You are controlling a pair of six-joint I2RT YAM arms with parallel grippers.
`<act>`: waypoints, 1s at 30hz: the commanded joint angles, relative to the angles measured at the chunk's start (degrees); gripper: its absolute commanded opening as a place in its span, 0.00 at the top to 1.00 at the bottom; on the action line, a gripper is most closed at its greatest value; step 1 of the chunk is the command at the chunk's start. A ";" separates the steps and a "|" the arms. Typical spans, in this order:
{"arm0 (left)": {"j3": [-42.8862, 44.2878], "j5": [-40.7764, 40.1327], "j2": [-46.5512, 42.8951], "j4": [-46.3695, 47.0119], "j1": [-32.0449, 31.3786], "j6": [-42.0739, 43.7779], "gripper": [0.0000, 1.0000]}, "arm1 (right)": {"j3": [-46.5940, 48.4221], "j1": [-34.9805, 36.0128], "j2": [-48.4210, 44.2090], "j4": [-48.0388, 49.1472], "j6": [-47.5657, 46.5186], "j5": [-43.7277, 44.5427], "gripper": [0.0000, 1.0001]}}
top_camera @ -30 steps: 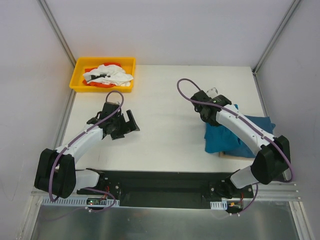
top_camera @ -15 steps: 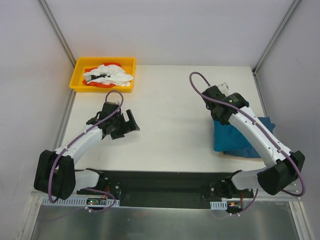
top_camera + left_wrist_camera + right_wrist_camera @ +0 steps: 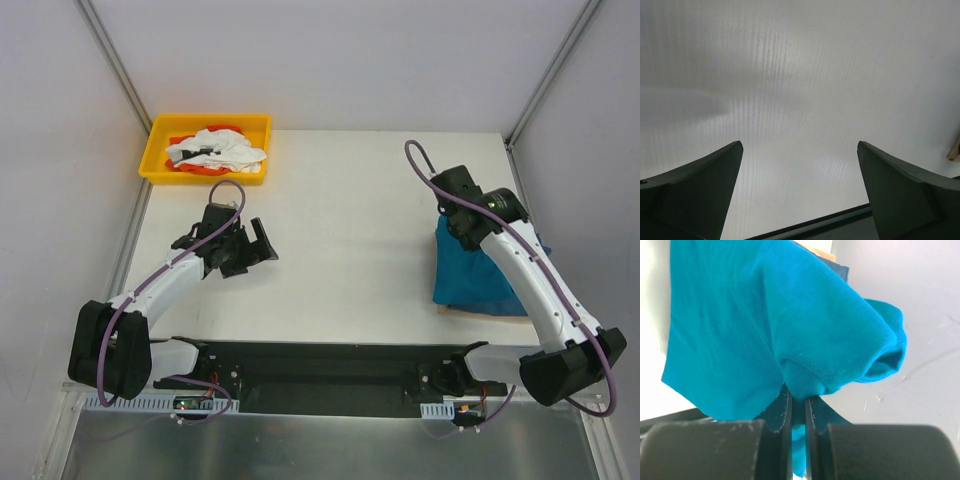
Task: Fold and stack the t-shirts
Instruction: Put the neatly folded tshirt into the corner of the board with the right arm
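T-shirt (image 3: pixel 480 275) at the frame's right hung pinched in the right gripper (image 3: pixel 798 405), seemingly for folding, while the left gripper (image 3: pixel 799 150) stood wide, empty.

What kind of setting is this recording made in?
Likely a lab robot cell, not a home: a white table boxed in by plain white panels, a yellow bin of crumpled cloths, and a teal t-shirt as practice laundry.

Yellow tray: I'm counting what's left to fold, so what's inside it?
The yellow tray holds a crumpled white cloth lying on red-orange cloth. The white one covers most of it, so how many pieces lie beneath cannot be told.
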 commanded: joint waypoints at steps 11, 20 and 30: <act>-0.08 1.39 0.80 1.93 0.54 2.87 0.01 | -1.26 -13.19 3.09 7.15 -16.07 -11.13 0.99; -0.35 1.13 0.10 1.93 0.89 3.58 0.01 | 0.85 -21.88 10.66 11.98 -20.64 -8.58 0.99; -0.52 1.57 -0.08 1.93 1.25 3.84 0.01 | 0.32 -29.36 16.10 17.08 -23.72 -10.77 0.99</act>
